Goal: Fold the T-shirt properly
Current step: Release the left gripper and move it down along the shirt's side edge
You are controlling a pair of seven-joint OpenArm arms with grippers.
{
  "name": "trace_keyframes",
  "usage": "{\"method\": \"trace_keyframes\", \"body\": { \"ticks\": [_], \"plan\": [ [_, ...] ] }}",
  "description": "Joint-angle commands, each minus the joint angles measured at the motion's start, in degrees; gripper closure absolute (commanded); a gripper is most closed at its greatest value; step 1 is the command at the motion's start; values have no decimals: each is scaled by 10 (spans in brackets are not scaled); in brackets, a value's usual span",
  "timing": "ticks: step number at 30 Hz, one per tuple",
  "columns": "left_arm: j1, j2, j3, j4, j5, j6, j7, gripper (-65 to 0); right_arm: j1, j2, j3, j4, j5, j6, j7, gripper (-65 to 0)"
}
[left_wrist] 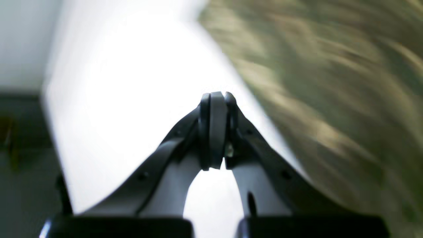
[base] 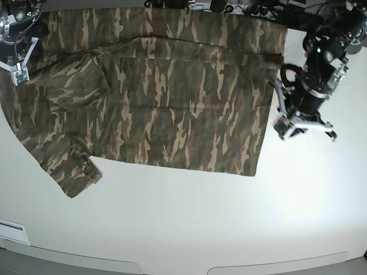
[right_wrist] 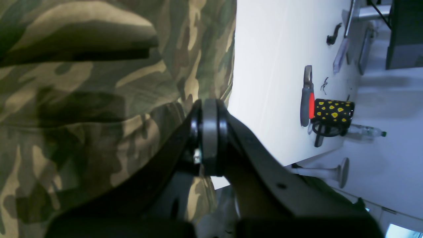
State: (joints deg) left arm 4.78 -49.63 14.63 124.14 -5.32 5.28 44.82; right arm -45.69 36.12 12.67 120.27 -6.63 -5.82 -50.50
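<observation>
t-shirt (base: pixel 160 97) spread flat on table (base: pixel 189 223).

place: lab or workshop | cues: white workbench (base: pixel 189 229); pliers (right_wrist: pixel 307 96); spotted mug (right_wrist: pixel 332 112); water bottle (right_wrist: pixel 366 131)

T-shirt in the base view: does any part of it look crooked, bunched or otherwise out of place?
Mostly flat, but the T-shirt is untidy on the view's left: one sleeve lies folded over the body, the other sleeve sticks out at an angle onto the table. No damage shows.
</observation>
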Motion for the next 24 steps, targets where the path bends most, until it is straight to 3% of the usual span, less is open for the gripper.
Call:
{"method": "trace_keyframes", "body": {
  "ticks": [1,3,7,10,13,14,17,18,21,24],
  "plan": [
    [-22,4,-41,-20,-13,7,-19,0,-1,9,5,10,-11,-5,6,0],
    [-51,36,-105,-84,-72,-11,-35,0,-1,9,5,10,-11,-6,6,0],
    [-130,100,-188,-260,-212,-99,-48,0,-1,9,5,10,-11,-6,7,0],
    [-191,139,-214,-406,-319,-163,-47,0,0,9,5,10,-11,-6,11,0],
    [-237,161,-214,-523,-389,-216,-43,0,0,9,5,10,-11,-6,10,0],
    [-251,167,-214,-555,-405,-230,-35,-37,0,9,5,10,-11,-6,10,0],
    [-287,185,-214,-626,-448,-282,11,-302,0,9,5,10,-10,-6,10,0],
    [-295,193,-214,-638,-459,-292,28,-352,0,9,5,10,-11,-6,10,0],
    [-315,214,-209,-657,-473,-301,81,-360,0,9,5,10,-9,-6,10,0],
    [-325,224,-176,-666,-471,-301,77,-360,0,9,5,10,-9,-6,10,0]
  ]
}}
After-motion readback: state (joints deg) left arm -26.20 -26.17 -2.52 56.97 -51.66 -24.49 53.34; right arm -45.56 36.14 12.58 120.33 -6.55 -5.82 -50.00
